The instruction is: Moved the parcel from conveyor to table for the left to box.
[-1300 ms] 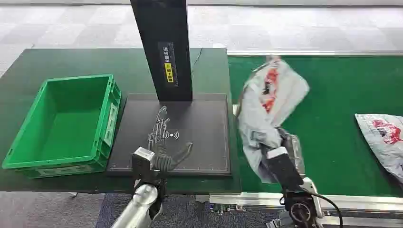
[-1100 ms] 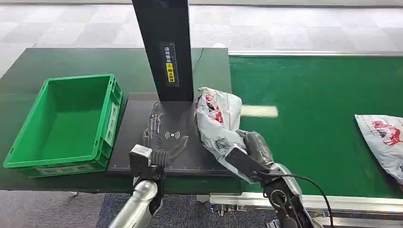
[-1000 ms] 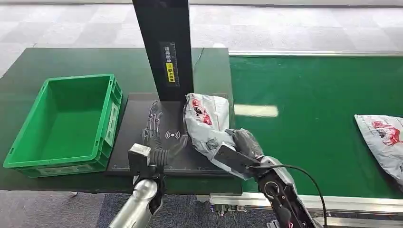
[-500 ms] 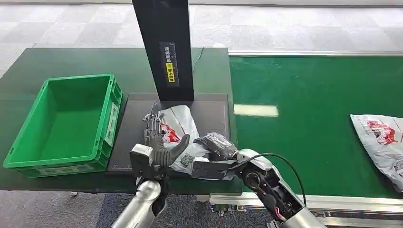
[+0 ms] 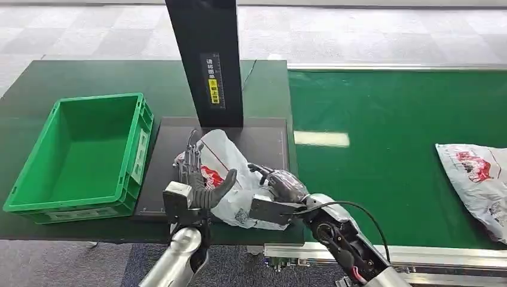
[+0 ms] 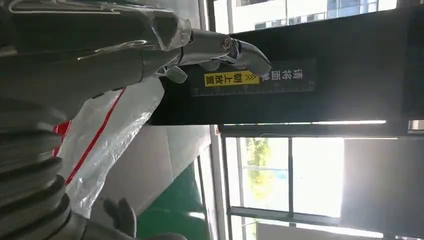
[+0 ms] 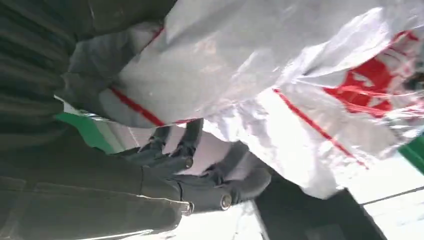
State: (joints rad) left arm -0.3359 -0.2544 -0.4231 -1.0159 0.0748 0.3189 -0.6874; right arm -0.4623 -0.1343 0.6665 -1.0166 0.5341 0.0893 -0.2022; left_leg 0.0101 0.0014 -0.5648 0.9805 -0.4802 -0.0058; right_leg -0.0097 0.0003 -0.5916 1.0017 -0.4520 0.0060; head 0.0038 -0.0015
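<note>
Here, from the head view, we see the parcel (image 5: 230, 179), a white plastic bag with red print, lying crumpled on the black pad (image 5: 263, 140) on the table (image 5: 89, 78), in front of the black post (image 5: 206, 60). Our right hand (image 5: 278, 191) sits at the parcel's right side, near the pad's front edge, with its fingers loosened and apart; whether any of them touch the bag we cannot tell from here. Our left hand (image 5: 200, 179) is at the parcel's left side, fingers straight and spread, the thumb held free above the plastic. The green bin (image 5: 134, 155) stands just left of the pad, and a second bag (image 5: 478, 179) lies on the conveyor (image 5: 388, 119), well apart to the right. Through the left wrist view, we see the left hand's fingers (image 6: 220, 47) stretched out and holding nothing, the parcel (image 6: 107, 132) beside them and the post (image 6: 310, 85) with its yellow label behind. Through the right wrist view, the parcel (image 7: 280, 95) lies close to the camera, and the right hand's dark fingers (image 7: 190, 165) are curled loosely next to it, not gripping it.
</note>
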